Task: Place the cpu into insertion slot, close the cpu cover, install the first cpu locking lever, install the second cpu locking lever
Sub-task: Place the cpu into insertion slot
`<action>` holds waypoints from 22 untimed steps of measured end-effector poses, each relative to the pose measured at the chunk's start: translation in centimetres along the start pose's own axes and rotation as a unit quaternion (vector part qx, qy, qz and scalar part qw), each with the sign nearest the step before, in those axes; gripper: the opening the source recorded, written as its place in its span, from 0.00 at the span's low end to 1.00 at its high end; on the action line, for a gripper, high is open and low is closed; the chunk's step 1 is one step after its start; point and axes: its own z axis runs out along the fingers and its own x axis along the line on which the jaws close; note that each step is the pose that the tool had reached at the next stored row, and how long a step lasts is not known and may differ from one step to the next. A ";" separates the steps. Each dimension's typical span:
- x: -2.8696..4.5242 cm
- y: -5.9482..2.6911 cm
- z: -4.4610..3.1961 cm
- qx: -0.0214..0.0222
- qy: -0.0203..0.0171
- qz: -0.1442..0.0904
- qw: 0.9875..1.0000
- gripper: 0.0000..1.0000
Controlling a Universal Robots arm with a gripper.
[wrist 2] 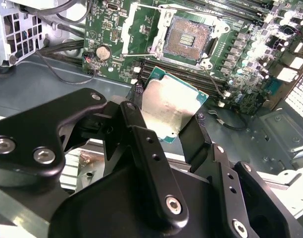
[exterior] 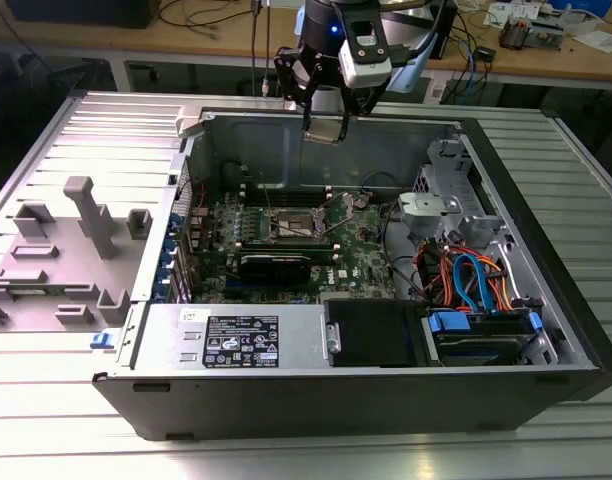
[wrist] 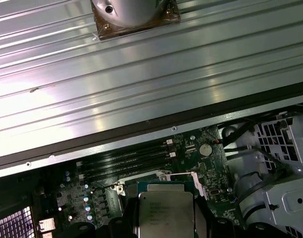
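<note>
Exterior view: tool (exterior: 326, 116), pointing down, clamps cpu (exterior: 326, 131) above case (exterior: 316, 398).

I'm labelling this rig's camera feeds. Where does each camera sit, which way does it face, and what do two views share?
Exterior view: off the arm, looking down into the open computer case; the end effector shows above its far wall.
Second wrist view: on the wrist, looking past the black fingers at the cpu and insertion slot.
First wrist view: on the wrist, looking across the ribbed table onto the circuit board; dark fingers show too.
Shared: both wrist views show the gripped cpu.
</note>
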 end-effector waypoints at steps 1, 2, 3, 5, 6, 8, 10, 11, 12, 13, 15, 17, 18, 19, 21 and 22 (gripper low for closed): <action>0.00 0.00 0.00 0.000 0.000 0.001 1.000 0.54; 0.00 0.00 0.00 0.000 0.000 0.002 1.000 0.54; 0.00 0.00 0.00 0.000 0.000 0.002 1.000 0.54; 0.00 0.00 0.00 0.000 0.000 0.003 1.000 0.54; 0.00 0.00 0.00 0.000 0.000 0.003 1.000 0.54; 0.00 0.00 0.00 0.000 0.000 0.003 1.000 0.54; 0.00 0.00 0.00 0.000 0.000 0.003 1.000 0.54; 0.00 0.00 0.00 0.000 0.000 0.003 1.000 0.54; 0.00 0.00 0.00 0.000 0.000 0.003 1.000 0.54; 0.00 0.00 0.00 0.000 0.000 0.003 1.000 0.54; 0.00 0.00 0.00 0.000 0.000 0.003 1.000 0.54; 0.00 -0.01 0.00 0.000 0.000 0.004 1.000 0.54; 0.00 -0.01 0.00 0.000 0.000 0.006 1.000 0.54; 0.00 -0.01 0.00 0.000 -0.001 0.007 1.000 0.54; 0.00 -0.02 0.01 0.000 -0.001 0.013 1.000 0.54; -0.01 -0.03 0.02 0.000 -0.001 0.015 1.000 0.54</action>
